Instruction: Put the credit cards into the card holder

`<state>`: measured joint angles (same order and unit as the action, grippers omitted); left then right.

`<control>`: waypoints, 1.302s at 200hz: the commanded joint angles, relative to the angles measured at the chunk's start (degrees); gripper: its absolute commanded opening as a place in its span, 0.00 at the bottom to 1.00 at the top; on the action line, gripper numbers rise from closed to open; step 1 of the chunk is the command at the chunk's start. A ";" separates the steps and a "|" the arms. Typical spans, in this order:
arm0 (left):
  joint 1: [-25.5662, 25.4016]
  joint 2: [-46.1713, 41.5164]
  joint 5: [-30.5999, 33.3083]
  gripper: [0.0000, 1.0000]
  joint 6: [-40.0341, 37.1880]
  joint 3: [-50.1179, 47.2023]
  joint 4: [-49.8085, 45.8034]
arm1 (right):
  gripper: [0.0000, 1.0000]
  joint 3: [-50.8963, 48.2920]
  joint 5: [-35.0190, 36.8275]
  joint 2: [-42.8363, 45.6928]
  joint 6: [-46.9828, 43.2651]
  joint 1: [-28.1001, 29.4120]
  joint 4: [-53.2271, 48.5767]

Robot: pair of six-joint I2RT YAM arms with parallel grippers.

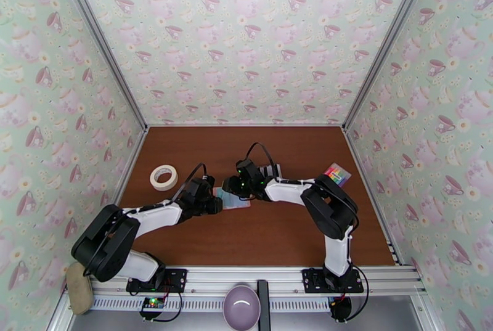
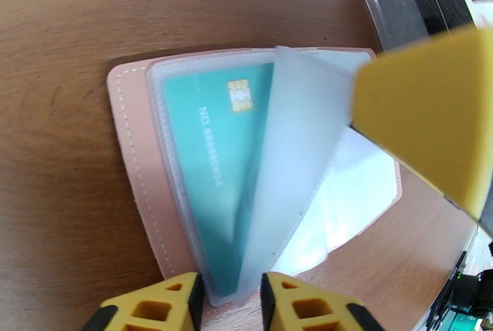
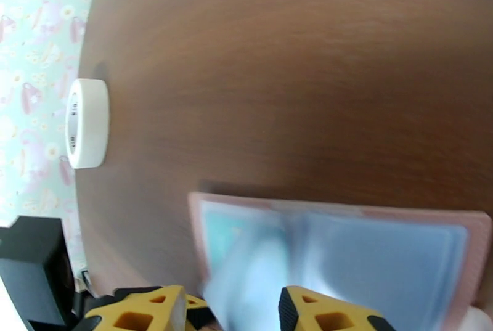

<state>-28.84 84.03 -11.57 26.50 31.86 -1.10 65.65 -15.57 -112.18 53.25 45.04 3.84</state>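
The card holder (image 1: 234, 199) lies open and flat in the middle of the counter (image 1: 277, 233), between the two arms. One green card (image 2: 209, 153) already sits in one of its clear pockets. The other credit cards (image 2: 434, 2) stand in a dark stand (image 2: 394, 15), a little farther back and to the right of the holder.

The left gripper (image 2: 231, 302) is at the left edge of the holder. Its jaws are a little open. The edge of a pocket lies between them, but they do not pinch it. The right gripper (image 3: 234, 310) reaches in from the far right. One clear pocket (image 2: 289, 159) is lifted up like a page in a book. One yellow finger (image 2: 425, 116) of the right gripper is on it. The right jaws stand apart with a pale sheet between them. That view is blurry, so I cannot tell if they squeeze the sheet.

I think the step now is to open a free pocket so the next card can go in. To do it well, the left jaws should press the pink cover down so the holder does not slide. The right jaws should lift the page slowly. It looks thin and bendy and may flop back. The mouth of the pocket should be wide open before a card comes. Then the card should go in straight, not tilted, or it may catch on the plastic edge.
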 commanded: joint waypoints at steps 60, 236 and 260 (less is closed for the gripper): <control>2.12 -4.00 0.50 0.56 0.04 -1.35 -3.03 | 0.45 3.63 -4.45 -3.47 3.60 1.84 5.84; 2.60 -2.79 5.99 0.61 -0.13 -0.39 -6.88 | 0.45 3.71 -6.04 -10.86 7.01 2.01 11.37; 2.56 -2.12 5.71 0.63 -0.31 -0.08 -6.81 | 0.45 3.00 -6.18 -9.81 6.86 2.07 11.81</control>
<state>-26.55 79.96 -6.76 26.76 30.92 -7.14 68.97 -21.32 -121.08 59.81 46.87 16.19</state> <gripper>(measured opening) 0.624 0.451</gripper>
